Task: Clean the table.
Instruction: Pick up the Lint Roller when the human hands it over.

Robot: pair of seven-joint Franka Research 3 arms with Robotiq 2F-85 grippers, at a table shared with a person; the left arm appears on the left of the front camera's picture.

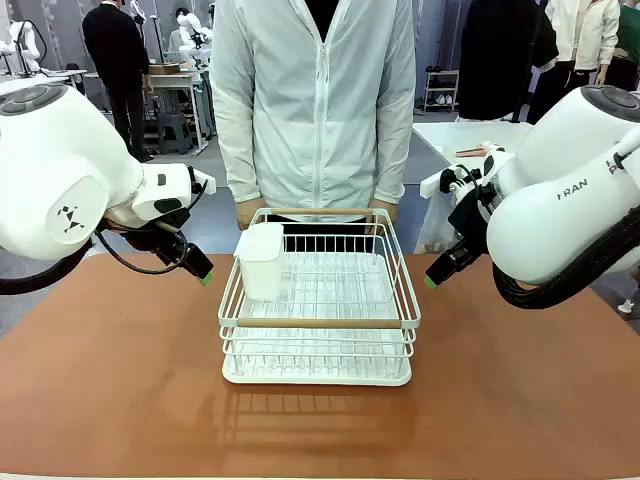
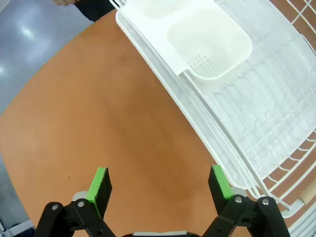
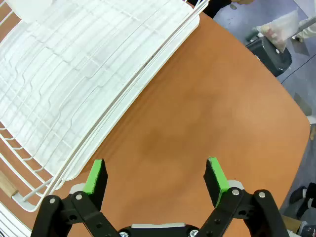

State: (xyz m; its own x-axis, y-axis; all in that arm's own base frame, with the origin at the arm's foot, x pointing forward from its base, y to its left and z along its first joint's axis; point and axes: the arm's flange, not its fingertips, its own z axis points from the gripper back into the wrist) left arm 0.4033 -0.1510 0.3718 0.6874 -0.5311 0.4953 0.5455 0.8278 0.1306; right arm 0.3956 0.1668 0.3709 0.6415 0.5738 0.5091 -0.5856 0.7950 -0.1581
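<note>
The terracotta table (image 1: 110, 390) carries a white wire dish rack (image 1: 318, 300) with wooden handles at its middle. A white cutlery cup (image 1: 261, 258) hangs on the rack's left side. My left gripper (image 1: 205, 275) hovers open left of the rack; in the left wrist view its green fingertips (image 2: 99, 183) stand wide apart over bare table (image 2: 98, 113), with the rack (image 2: 256, 108) and cup (image 2: 210, 42) ahead to the right. My right gripper (image 1: 432, 281) hovers open right of the rack; its green fingertips (image 3: 216, 176) stand apart above the table (image 3: 207, 108), the rack (image 3: 74, 74) to their left.
A person in a white jacket (image 1: 315, 100) stands at the far edge with hands (image 1: 250, 212) by the rack's back rim. A white-topped table (image 1: 450, 135) stands behind at the right. Grey floor (image 2: 29, 44) lies past the table's rounded corners.
</note>
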